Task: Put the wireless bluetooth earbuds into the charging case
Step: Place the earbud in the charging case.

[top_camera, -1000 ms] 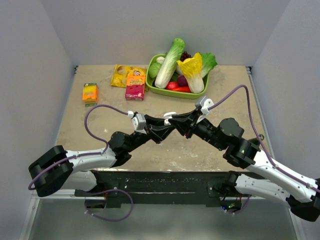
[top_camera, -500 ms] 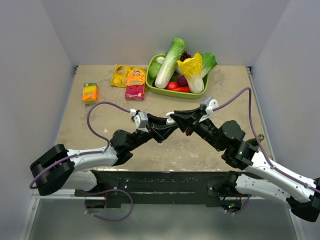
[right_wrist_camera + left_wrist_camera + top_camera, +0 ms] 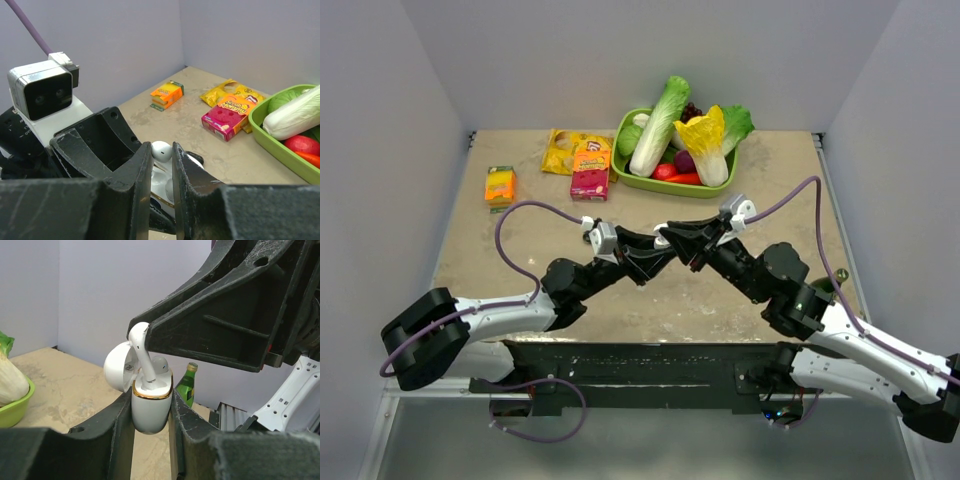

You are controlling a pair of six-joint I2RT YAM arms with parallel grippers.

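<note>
The white charging case [image 3: 150,410], gold-rimmed with its lid open to the left, is clamped upright between the fingers of my left gripper [image 3: 151,401]. My right gripper [image 3: 161,150] is shut on the head of one white earbud [image 3: 161,151]. In the left wrist view that earbud [image 3: 142,356] stands with its stem tip down in a slot of the case. A second earbud [image 3: 160,363] sits in the other slot. In the top view both grippers meet at mid-table, left [image 3: 653,253] and right [image 3: 674,240], with the case [image 3: 662,238] a small white spot between them.
A green basket [image 3: 623,172] of toy vegetables stands at the back. A pink snack box [image 3: 590,183], a yellow bag [image 3: 563,150] and an orange box [image 3: 500,185] lie at the back left. A green bottle [image 3: 187,382] stands beyond the case.
Both grippers have stayed together and shifted slightly to the right and back. The right wrist has swung a little to the right. Both holds are unchanged.
</note>
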